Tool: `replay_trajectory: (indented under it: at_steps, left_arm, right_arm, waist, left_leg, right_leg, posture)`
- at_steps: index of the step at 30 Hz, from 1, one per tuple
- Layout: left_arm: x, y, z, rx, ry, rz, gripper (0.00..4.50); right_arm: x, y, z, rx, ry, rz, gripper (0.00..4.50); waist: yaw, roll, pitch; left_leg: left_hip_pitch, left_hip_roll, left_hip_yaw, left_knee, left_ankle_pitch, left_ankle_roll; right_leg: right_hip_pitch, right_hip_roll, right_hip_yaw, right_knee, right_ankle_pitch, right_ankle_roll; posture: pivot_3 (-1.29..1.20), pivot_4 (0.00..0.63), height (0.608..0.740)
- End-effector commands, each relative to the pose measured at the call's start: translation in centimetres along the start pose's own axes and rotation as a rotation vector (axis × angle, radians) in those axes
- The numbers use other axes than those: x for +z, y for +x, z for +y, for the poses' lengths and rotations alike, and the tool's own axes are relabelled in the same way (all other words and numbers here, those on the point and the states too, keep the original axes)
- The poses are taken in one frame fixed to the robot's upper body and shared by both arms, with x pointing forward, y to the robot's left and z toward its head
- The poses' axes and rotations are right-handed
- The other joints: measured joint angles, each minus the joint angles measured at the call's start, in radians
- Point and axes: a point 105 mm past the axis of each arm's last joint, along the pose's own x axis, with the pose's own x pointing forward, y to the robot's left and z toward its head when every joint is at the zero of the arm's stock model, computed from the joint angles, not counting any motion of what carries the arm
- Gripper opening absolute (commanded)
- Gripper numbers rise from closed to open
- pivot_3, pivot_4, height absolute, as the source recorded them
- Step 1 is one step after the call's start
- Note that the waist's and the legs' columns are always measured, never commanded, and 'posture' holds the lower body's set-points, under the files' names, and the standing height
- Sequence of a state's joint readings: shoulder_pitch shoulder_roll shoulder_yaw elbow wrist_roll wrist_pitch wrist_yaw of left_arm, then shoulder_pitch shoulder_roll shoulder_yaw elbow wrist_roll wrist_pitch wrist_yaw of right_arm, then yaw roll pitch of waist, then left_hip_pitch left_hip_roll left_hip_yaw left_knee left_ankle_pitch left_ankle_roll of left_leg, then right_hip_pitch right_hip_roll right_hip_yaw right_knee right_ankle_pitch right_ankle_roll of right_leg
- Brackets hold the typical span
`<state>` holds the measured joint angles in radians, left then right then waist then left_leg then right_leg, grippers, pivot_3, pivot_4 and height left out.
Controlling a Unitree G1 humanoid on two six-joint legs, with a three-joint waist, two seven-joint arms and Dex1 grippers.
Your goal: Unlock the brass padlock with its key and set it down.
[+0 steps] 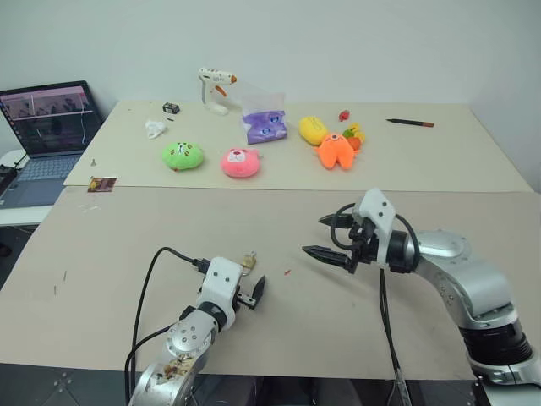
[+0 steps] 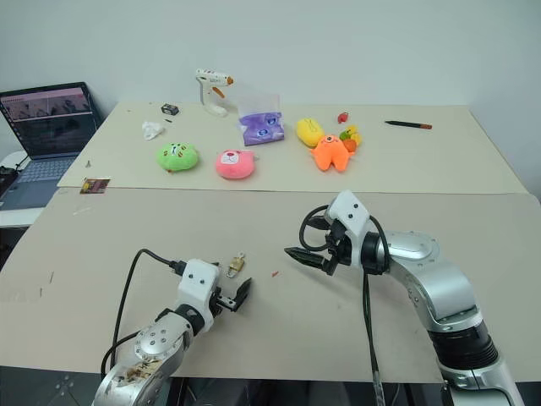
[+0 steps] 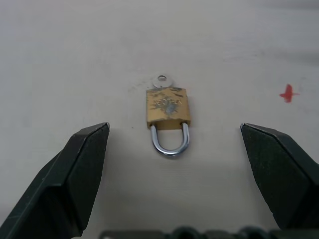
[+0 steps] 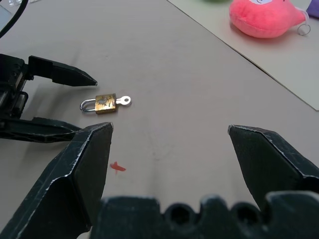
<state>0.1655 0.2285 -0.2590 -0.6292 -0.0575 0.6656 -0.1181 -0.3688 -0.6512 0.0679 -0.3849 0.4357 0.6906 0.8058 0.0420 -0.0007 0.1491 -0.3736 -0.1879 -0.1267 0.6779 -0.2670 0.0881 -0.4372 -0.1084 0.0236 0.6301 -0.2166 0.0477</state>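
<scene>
Beige tabletop (image 1: pixel 101 279) carrying the work, viewed near to far. Nearest, the left gripper (image 1: pixel 251 293) stands wide open and empty, its jaws framing the brass padlock (image 3: pixel 167 106), which lies flat just ahead with shackle toward the fingers and the key (image 3: pixel 161 78) seated in its base. Opposite, the right gripper (image 1: pixel 324 237) hovers equally spread, holding nothing. Padlock judged small, rigid, smooth, likely to skid; best pinched across its flat body. Its stamped face is illegible. Farther back: plush toys (image 1: pixel 240 162), glue gun (image 1: pixel 215 88), laptop (image 1: pixel 49 127).

Beige table (image 2: pixel 101 254) with brass padlock (image 3: pixel 167 106), key (image 3: pixel 161 78) in it, nearby red scrap (image 3: pixel 288 93).
</scene>
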Motion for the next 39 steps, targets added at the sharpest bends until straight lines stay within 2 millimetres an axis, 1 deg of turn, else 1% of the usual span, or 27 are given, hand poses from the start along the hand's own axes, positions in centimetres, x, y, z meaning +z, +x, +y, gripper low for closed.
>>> replay_trajectory:
  at_steps: [1,7,9,10,13,14,15,16,17,18,19,22,25,27,29,31,32,33,34,35,37,38,39]
  left_arm:
    - [0.3,0.5,0.4,0.024,0.010,-0.030,4.50]
    - [0.1,1.0,-0.1,-0.009,0.036,-0.026,4.50]
    - [0.1,1.3,-0.1,-0.013,0.032,-0.031,3.96]
    - [0.1,1.3,-0.1,-0.015,0.031,-0.031,3.80]
    - [0.1,1.4,-0.1,-0.027,0.031,-0.030,2.80]
    - [0.1,1.4,-0.1,-0.029,0.032,-0.030,2.37]
    - [0.1,1.4,-0.1,-0.031,0.033,-0.029,2.08]
    - [0.1,1.5,-0.1,-0.031,0.034,-0.029,1.54]
    - [0.1,1.5,-0.1,-0.031,0.036,-0.029,1.35]
    - [0.0,1.5,0.0,-0.032,0.038,-0.028,0.97]
    - [0.1,1.5,0.1,-0.032,0.044,-0.026,0.82]
    - [0.8,1.4,0.6,-0.062,0.074,-0.055,0.82]
    - [2.6,1.2,1.9,-0.131,0.088,-0.129,0.82]
    - [4.5,0.8,2.9,-0.272,0.220,-0.206,0.82]
    - [5.1,0.5,3.7,-0.378,0.374,-0.219,0.82]
    - [5.6,0.1,4.2,-0.487,0.486,-0.246,0.82]
    - [5.7,-0.1,4.2,-0.557,0.545,-0.259,0.82]
    - [5.8,-0.6,3.7,-0.681,0.624,-0.284,0.82]
    - [5.7,-1.0,3.3,-0.763,0.676,-0.299,0.82]
    - [5.6,-1.3,3.1,-0.830,0.727,-0.321,0.82]
    - [5.4,-1.2,2.6,-0.913,0.818,-0.362,0.82]
    - [5.2,-1.0,2.5,-0.939,0.888,-0.382,0.82]
    - [5.1,-0.7,2.5,-0.954,0.998,-0.406,0.82]
  right_arm:
    - [2.0,0.0,0.1,0.008,-0.048,-0.055,4.39]
    - [2.3,0.1,0.0,0.003,-0.059,-0.057,4.39]
    - [2.5,0.1,0.0,-0.002,-0.064,-0.061,4.50]
    - [2.5,0.0,0.0,-0.005,-0.065,-0.063,4.50]
    - [2.7,0.0,0.1,-0.008,-0.066,-0.065,4.50]
    - [2.7,0.0,0.1,-0.008,-0.065,-0.065,4.50]
    - [2.7,0.0,0.2,-0.008,-0.065,-0.065,4.50]
    - [2.7,0.0,0.2,-0.008,-0.064,-0.064,4.50]
    - [2.7,0.0,0.3,-0.008,-0.063,-0.064,4.50]
    - [2.7,0.0,0.3,-0.008,-0.062,-0.064,4.50]
    - [2.7,0.0,0.3,-0.007,-0.061,-0.063,4.50]
    - [2.6,0.0,0.4,-0.003,-0.056,-0.063,4.50]
    - [2.3,0.1,0.6,0.015,-0.051,-0.057,4.50]
    - [1.9,0.0,1.3,0.063,-0.038,-0.046,4.50]
    - [1.4,-0.1,1.9,0.107,-0.020,-0.032,4.50]
    - [0.9,-0.6,2.8,0.184,0.063,-0.013,4.50]
    - [0.6,-1.1,3.4,0.235,0.103,-0.004,4.50]
    - [0.1,-1.7,3.9,0.289,0.136,0.030,4.50]
    - [-0.3,-2.2,4.2,0.320,0.154,0.054,4.50]
    - [-0.1,-2.5,4.0,0.327,0.161,0.049,4.50]
    - [0.7,-2.5,3.1,0.311,0.193,0.001,4.50]
    - [1.0,-2.5,3.0,0.319,0.213,-0.012,4.50]
    - [1.2,-2.5,3.4,0.344,0.220,-0.011,4.50]
  waist:
    - [0.000,0.000,0.000]
    - [0.001,0.000,0.000]
    - [0.001,0.000,0.000]
    - [0.001,0.000,0.000]
    - [0.000,0.000,0.000]
    - [0.000,0.000,0.000]
    - [-0.001,0.000,0.000]
    - [-0.001,0.000,0.000]
    - [-0.001,0.000,0.000]
    - [-0.001,0.000,0.000]
    - [-0.001,0.000,0.000]
    - [-0.001,0.000,0.000]
    - [-0.001,0.000,0.000]
    - [-0.001,0.000,0.000]
    - [-0.001,0.000,0.000]
    - [-0.003,0.000,0.000]
    - [-0.003,0.000,0.000]
    - [-0.002,0.000,0.000]
    - [-0.001,0.000,0.000]
    - [-0.001,0.000,0.000]
    - [-0.003,0.000,0.000]
    - [-0.005,0.000,0.000]
    - [-0.006,0.000,0.000]
  left_leg:
    - [0.000,0.000,0.000,0.000,0.000,0.000]
    - [0.000,0.000,0.000,0.000,0.000,0.000]
    - [0.000,0.000,0.000,0.000,0.000,0.000]
    - [0.000,0.000,0.000,0.000,0.000,0.000]
    - [0.000,0.000,0.000,0.000,0.000,0.000]
    - [0.000,0.000,0.000,0.000,0.000,0.000]
    - [0.000,0.000,0.000,0.000,0.000,0.000]
    - [0.000,0.000,0.000,0.000,0.000,0.000]
    - [0.000,0.000,0.000,0.000,0.000,0.000]
    - [0.000,0.000,0.000,0.000,0.000,0.000]
    - [0.000,0.000,0.000,0.000,0.000,0.000]
    - [0.000,0.000,0.000,0.000,0.000,0.000]
    - [0.000,0.001,0.000,0.000,0.000,0.000]
    - [0.000,0.001,0.000,0.000,0.000,0.000]
    - [0.000,0.002,0.001,0.000,0.000,0.000]
    - [0.000,0.002,0.001,0.000,0.000,-0.001]
    - [0.000,0.002,0.001,0.000,0.000,0.000]
    - [0.000,0.002,0.001,0.000,0.000,0.000]
    - [0.000,0.002,0.001,0.000,0.000,0.000]
    - [0.000,0.002,0.001,0.000,0.000,0.000]
    - [-0.001,0.002,0.001,0.000,0.000,0.001]
    - [-0.001,0.002,0.001,0.000,-0.001,0.001]
    - [-0.001,0.002,0.001,0.000,-0.001,0.001]
  right_leg:
    - [0.000,0.000,0.000,0.000,0.000,0.000]
    - [0.000,0.000,0.000,0.000,0.000,0.000]
    - [0.000,0.000,0.000,0.000,0.000,0.000]
    - [0.000,0.000,0.000,0.000,0.000,0.000]
    - [0.000,0.000,0.000,0.000,0.000,0.000]
    - [0.000,0.000,0.000,0.000,0.000,0.000]
    - [0.000,0.000,0.000,0.000,0.000,0.000]
    - [0.000,0.000,0.000,0.000,0.000,0.000]
    - [0.000,0.000,0.000,0.000,0.000,0.000]
    - [0.000,0.000,0.000,0.000,0.000,0.000]
    - [0.000,0.000,0.000,0.000,0.000,0.000]
    - [0.000,0.000,0.000,0.000,0.000,0.000]
    - [-0.001,0.000,0.000,0.000,0.000,0.000]
    - [-0.001,0.001,0.000,0.001,0.000,0.000]
    - [-0.002,0.001,-0.001,0.000,0.000,-0.001]
    - [-0.002,0.001,-0.003,0.000,0.001,-0.002]
    - [-0.002,0.001,-0.003,-0.001,0.001,-0.002]
    - [-0.001,0.000,-0.004,-0.002,0.001,-0.002]
    - [-0.001,0.000,-0.005,-0.003,0.001,-0.002]
    - [-0.002,0.000,-0.006,-0.003,0.001,-0.002]
    - [-0.002,-0.002,-0.007,-0.004,0.002,-0.002]
    - [-0.001,-0.003,-0.008,-0.005,0.002,-0.002]
    - [0.000,-0.003,-0.008,-0.005,0.002,-0.002]
  posture:
    - [0.00,0.150,0.740]
    - [0.00,0.150,0.740]
    - [0.00,0.150,0.740]
    - [0.00,0.150,0.740]
    - [0.00,0.150,0.740]
    - [0.00,0.150,0.740]
    - [0.00,0.150,0.740]
    - [0.00,0.150,0.740]
    - [0.00,0.150,0.740]
    - [0.00,0.150,0.740]
    - [0.00,0.150,0.740]
    - [0.00,0.150,0.740]
    - [0.00,0.150,0.740]
    - [0.00,0.150,0.740]
    - [0.00,0.150,0.740]
    - [0.00,0.150,0.740]
    - [0.00,0.150,0.740]
    - [0.00,0.150,0.740]
    - [0.00,0.150,0.740]
    - [0.00,0.150,0.740]
    - [0.00,0.150,0.740]
    - [0.00,0.150,0.740]
    - [0.00,0.150,0.740]
